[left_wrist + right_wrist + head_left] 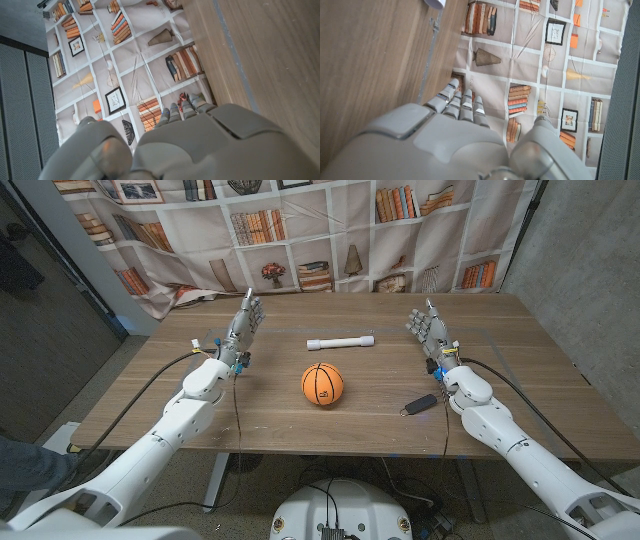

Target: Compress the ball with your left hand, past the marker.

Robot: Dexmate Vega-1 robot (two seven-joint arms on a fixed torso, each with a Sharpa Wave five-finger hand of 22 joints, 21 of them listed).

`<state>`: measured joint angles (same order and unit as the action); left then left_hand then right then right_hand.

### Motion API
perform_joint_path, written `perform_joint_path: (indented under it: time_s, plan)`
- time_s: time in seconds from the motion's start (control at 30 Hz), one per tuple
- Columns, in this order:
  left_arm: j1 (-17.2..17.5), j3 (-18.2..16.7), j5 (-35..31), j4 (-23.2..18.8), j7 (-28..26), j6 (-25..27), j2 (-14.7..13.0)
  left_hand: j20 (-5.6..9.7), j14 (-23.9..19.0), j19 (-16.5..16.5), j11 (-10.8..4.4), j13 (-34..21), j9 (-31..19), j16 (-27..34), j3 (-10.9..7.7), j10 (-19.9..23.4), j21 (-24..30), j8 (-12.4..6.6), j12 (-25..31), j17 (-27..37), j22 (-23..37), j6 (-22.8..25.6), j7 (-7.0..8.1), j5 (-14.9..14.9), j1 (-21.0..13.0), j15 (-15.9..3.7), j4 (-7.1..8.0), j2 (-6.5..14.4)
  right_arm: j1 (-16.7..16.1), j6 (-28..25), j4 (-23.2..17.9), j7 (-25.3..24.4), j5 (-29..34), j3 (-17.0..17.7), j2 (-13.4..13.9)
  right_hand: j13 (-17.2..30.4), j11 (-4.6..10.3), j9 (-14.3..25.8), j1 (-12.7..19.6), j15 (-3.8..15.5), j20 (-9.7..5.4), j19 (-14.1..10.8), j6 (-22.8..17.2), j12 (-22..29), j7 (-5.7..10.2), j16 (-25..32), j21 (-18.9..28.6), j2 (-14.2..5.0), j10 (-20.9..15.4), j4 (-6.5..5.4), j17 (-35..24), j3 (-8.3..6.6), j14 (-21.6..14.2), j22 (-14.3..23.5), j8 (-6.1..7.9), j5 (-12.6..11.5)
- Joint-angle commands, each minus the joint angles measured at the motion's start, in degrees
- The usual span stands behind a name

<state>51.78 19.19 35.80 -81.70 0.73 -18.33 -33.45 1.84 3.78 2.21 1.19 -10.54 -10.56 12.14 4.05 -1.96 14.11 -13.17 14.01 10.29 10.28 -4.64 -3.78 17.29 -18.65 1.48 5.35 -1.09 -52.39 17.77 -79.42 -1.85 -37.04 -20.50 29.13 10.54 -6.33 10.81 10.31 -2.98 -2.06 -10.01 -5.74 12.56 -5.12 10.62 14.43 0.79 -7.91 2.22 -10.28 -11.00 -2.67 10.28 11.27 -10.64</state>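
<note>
Near the table's middle sits an orange rubber mini basketball (322, 383), likely soft and grippy. Left hand (243, 323), well apart at far left, stands spread and empty. Best pressed from its top.

Even, soft indoor light; head view sharp.

The table (300, 420) shows no glare, and the ball (322, 383) casts a faint shadow just beneath it. Room edges left of the table are dim. In both wrist views the near hand backs look slightly soft, perhaps out of focus.

ball (322, 384): dark mark on the orange skin, too small to read.
backdrop (330, 230): printed book spines, no legible titles.
worktop (300, 420): no text seen.
</note>
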Motion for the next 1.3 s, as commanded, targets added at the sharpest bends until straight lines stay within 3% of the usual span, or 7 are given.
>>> perform_joint_path:
  time_s: [0.03,0.4,0.53,0.63,0.97,1.3]
  plan:
    - [0.5,-0.2,-1.3,1.6,3.5,-6.2,-0.2,-0.02,-1.8,-1.4,0.12,-0.2,-0.1,0.5,-0.01,1.9,0.4,-0.46,0.6,0.2,0.1,1.6,-0.02,-0.1,-1.5,0.04,-0.64,0.5,-2.4,0.9,-4.7,-2.6,1.5,0.6,1.0,0.1,0.2,0.2,0.5,-0.07,-2.95,-0.3,-0.7,0.3,0.14,0.3,0.2,-0.06,-0.6,0.07,-0.1,-0.43,-0.5,0.2,0.23,-0.3]
    - [0.4,-0.2,-2.9,3.4,6.5,-12.5,-0.1,0.08,-3.4,-3.2,0.21,-0.2,-0.1,0.4,-0.21,4.2,0.6,-0.84,0.8,0.2,0.0,4.1,-0.02,-0.5,-3.2,-0.11,-1.46,0.8,-4.1,2.1,-8.3,-4.7,3.9,0.5,1.2,0.1,0.26,0.2,0.4,0.22,-3.17,-0.8,-0.8,0.4,0.25,0.4,0.2,-0.05,-1.0,0.15,-0.1,-0.34,-1.0,0.2,0.25,-0.3]
    - [0.7,-0.3,-3.5,4.0,6.7,-14.8,0.2,0.12,-5.8,-5.6,-1.16,-0.2,-0.1,0.5,-0.45,7.4,0.9,-1.42,1.3,0.2,0.1,7.5,0.8,-1.0,-5.3,-1.18,-2.49,1.0,-4.6,1.6,-9.3,-5.2,4.1,0.4,1.3,0.1,0.28,0.2,0.4,0.21,-3.16,-1.0,-0.9,0.4,0.24,0.4,0.3,-0.05,-1.0,0.18,-0.1,-0.32,-1.2,0.2,0.26,-0.3]
    - [0.8,-0.3,-4.2,4.4,6.9,-16.5,0.3,0.2,-7.4,-7.0,-1.45,-0.2,-0.1,0.6,-0.52,8.9,1.1,-1.69,1.3,0.2,0.1,9.4,0.43,-1.2,-6.5,-1.38,-3.05,1.1,-4.8,0.7,-9.9,-6.0,4.2,0.4,1.4,0.1,0.35,0.2,0.4,0.18,-3.17,-1.4,-0.9,0.4,0.24,0.5,0.3,-0.07,-1.1,0.2,-0.1,-0.29,-1.7,0.2,0.26,-0.3]
    - [1.9,-0.1,-7.7,4.3,5.4,-20.8,0.7,-0.08,-10.8,-9.8,-0.98,-0.3,-0.1,0.9,-0.62,12.1,1.5,-1.75,1.6,0.2,0.1,11.8,0.31,-1.6,-8.4,-1.27,-4.01,1.1,-4.1,1.0,-9.0,-5.4,4.2,0.3,1.1,0.1,0.28,0.2,0.4,0.21,-3.17,-1.6,-0.9,0.4,0.24,0.5,0.3,-0.11,-1.3,0.26,-0.2,-0.24,-2.0,0.2,0.25,-0.3]
    - [1.5,0.1,-9.3,7.6,6.0,-28.1,2.6,-0.43,-14.6,-13.4,-1.84,-0.4,-0.1,1.2,-1.06,15.9,2.1,-2.17,1.8,0.3,0.2,15.6,0.89,-2.0,-11.3,-2.15,-5.44,1.4,-4.3,1.1,-9.3,-6.0,4.5,0.6,1.1,0.1,0.31,0.2,0.4,0.19,-3.23,-1.8,-1.0,0.4,0.35,0.5,0.2,-0.18,-1.4,0.31,-0.2,-0.23,-2.2,0.2,0.25,-0.3]
